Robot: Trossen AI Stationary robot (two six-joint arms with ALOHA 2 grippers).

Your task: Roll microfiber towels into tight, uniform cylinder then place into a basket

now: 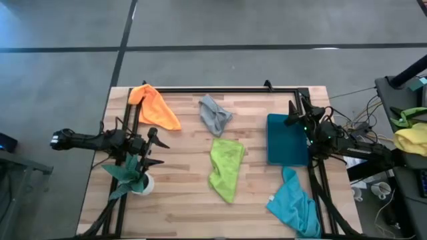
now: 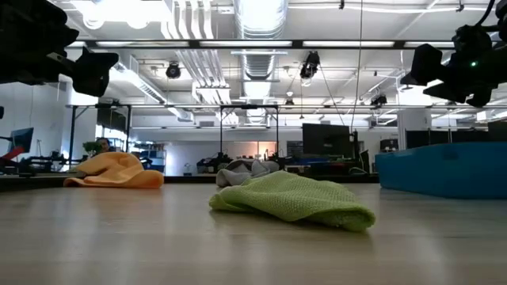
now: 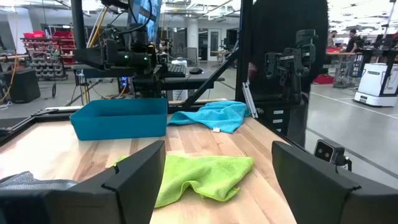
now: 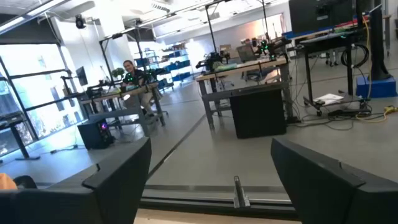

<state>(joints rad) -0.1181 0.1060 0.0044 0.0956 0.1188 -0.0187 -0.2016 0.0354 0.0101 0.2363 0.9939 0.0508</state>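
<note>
Four microfiber towels are being left loose on the table (image 1: pixel 180 200): orange towel (image 1: pixel 155 108) upper left, grey towel (image 1: pixel 215 114) top centre, lime green towel (image 1: pixel 225 167) centre, turquoise towel (image 1: pixel 293 208) lower right; the teal basket (image 1: pixel 287 139) is being kept right of centre; the left gripper (image 1: pixel 155 145) is being held part open and the right gripper (image 1: pixel 297 113) open, both empty, at mid-left and beside the basket.

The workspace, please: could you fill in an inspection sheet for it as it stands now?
Surface: wooden table, black rails along its edges.
Job's things: orange towel, grey towel, lime green towel and turquoise towel lie crumpled and unrolled; teal basket holds no towel.
Clutter: potted plant at the left edge.
Grippers: left gripper near the plant, jaws part open, holding nothing; right gripper beside the basket's far end, jaws open, holding nothing.
Cables: loose bundle by the right arm.
Surroundings: yellow and green cloth heap off the table, right.
</note>
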